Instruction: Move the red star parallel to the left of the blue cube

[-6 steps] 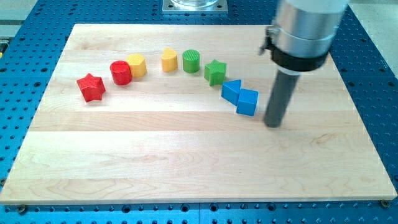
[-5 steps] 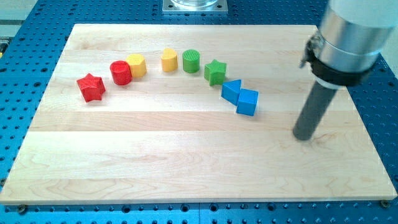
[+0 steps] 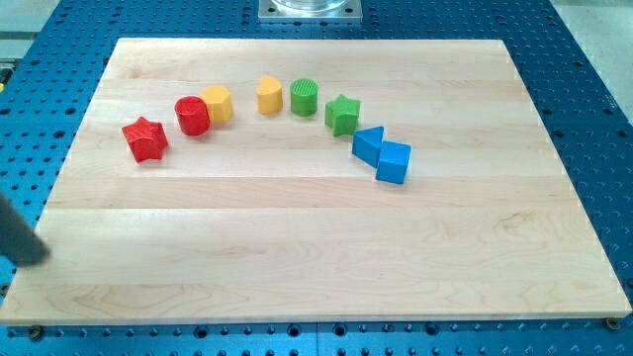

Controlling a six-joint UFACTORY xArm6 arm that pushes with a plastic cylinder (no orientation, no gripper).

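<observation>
At the view's far left, a dark slanted shape is showing just off the board's left edge near the bottom-left corner; it is probably my rod, and my tip (image 3: pixel 38 259) seems to be sitting at its lower end, right by the board's edge. It has no fingers to open or close, so there is nothing to report on a grasp. It is standing well apart from every block.

The red star (image 3: pixel 145 138) is lying near the left edge, in the upper half of the board. Just beside it toward the right are sitting the red cylinder (image 3: pixel 192 115) and a yellow block (image 3: pixel 218 103), these two touching. Further right come a second yellow block (image 3: pixel 269 95), the green cylinder (image 3: pixel 305 97) and the green star (image 3: pixel 342 114). Then a blue triangular block (image 3: pixel 367 144) is touching the blue cube (image 3: pixel 394 161), near the board's middle.

By my judgement the task is not yet begun: the star is resting far from the cube, and higher on the board than it.

Below the arc of blocks, the whole lower half of the board is lying open, giving free room to slide the star rightward toward the spot left of the cube. The triangular block is crowding the cube's upper-left side, so I would be approaching from below.
</observation>
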